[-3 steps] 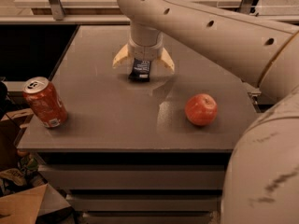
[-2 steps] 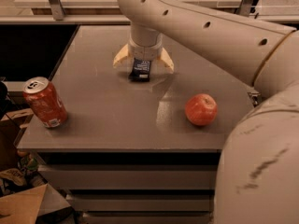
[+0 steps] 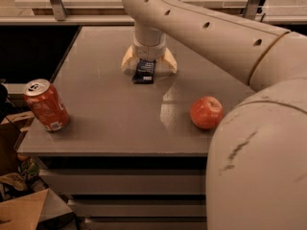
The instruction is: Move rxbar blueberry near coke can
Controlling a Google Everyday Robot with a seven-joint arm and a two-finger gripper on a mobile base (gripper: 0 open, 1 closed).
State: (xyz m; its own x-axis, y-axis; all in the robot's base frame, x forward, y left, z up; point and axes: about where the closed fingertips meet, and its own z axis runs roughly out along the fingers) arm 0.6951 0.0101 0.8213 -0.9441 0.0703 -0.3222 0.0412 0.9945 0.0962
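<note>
Bar (image 3: 144, 72) lies near the table's (image 3: 110, 119) middle; the end effector (image 3: 148, 66), spread wide, straddles it ungrasped. Can (image 3: 46, 105) stands at the front-left corner; grasp and carry remain.

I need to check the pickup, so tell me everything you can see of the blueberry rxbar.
The rxbar blueberry is a small flat rectangular bar in a dark navy wrapper with faint pale print. It lies flat on the grey table, toward its far middle. The gripper stands over it, open, one finger on each side; whether they touch it cannot be told.
</note>
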